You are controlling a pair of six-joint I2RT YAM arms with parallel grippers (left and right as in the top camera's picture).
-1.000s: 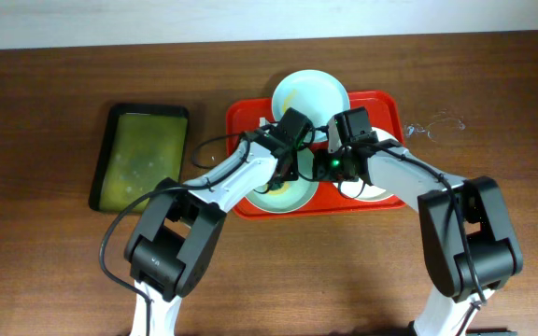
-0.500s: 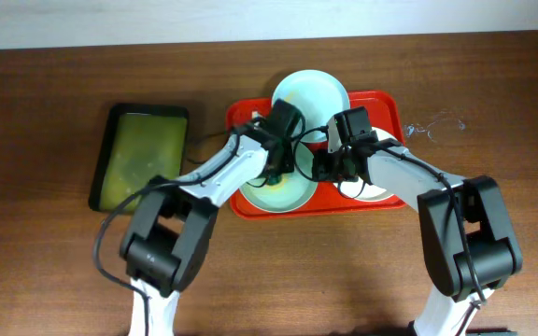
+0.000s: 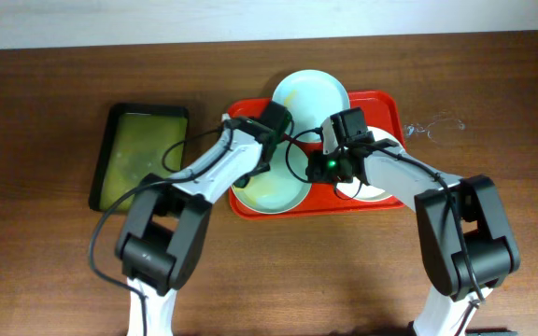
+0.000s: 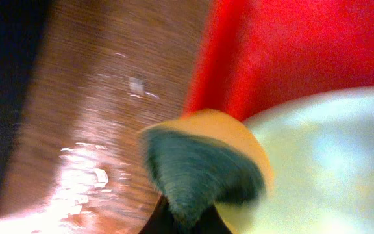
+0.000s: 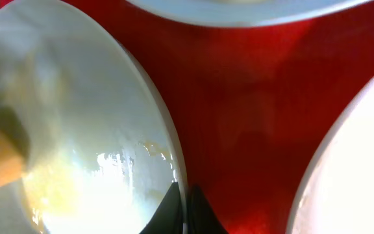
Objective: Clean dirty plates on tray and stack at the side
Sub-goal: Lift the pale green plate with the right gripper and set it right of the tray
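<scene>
We see the left gripper [image 4: 184, 220] clamp a green-faced orange sponge [image 4: 200, 166], the right gripper [image 5: 186, 207] pinch the rim of a glossy round plate [image 5: 76, 117] over the red tray [image 5: 252, 110].

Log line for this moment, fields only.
step: scrubbing front plate | left gripper: shut on sponge, at plate's left edge | right gripper: pinching plate's rim | tray: under plate
</scene>
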